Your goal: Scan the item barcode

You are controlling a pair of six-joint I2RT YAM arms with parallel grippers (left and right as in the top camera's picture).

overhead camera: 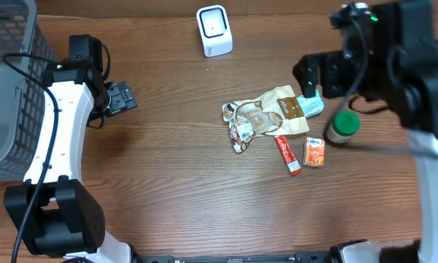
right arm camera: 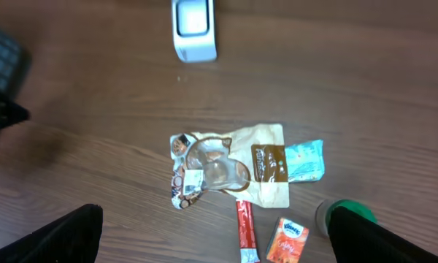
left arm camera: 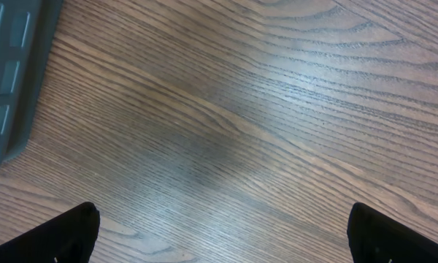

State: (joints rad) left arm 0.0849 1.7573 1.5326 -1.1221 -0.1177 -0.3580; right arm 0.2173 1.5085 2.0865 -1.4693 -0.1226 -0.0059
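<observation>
Right gripper (right arm camera: 219,237) hangs wide open and empty above the surface (right arm camera: 95,146), its fingertips framing the item pile (right arm camera: 237,179) below. Nearest me in that pile are a red stick packet (right arm camera: 245,235), an orange tissue pack (right arm camera: 286,242) and a green-lidded jar (right arm camera: 347,215). Past those, a brown pouch (right arm camera: 266,166) overlaps a teal packet (right arm camera: 306,161) and what looks like a crumpled clear wrapper (right arm camera: 208,172). Beyond them stands the white scanner (right arm camera: 194,29). My left gripper (left arm camera: 226,237) is spread equally wide, holding nothing, over the wood beside the grey basket (left arm camera: 11,73).
</observation>
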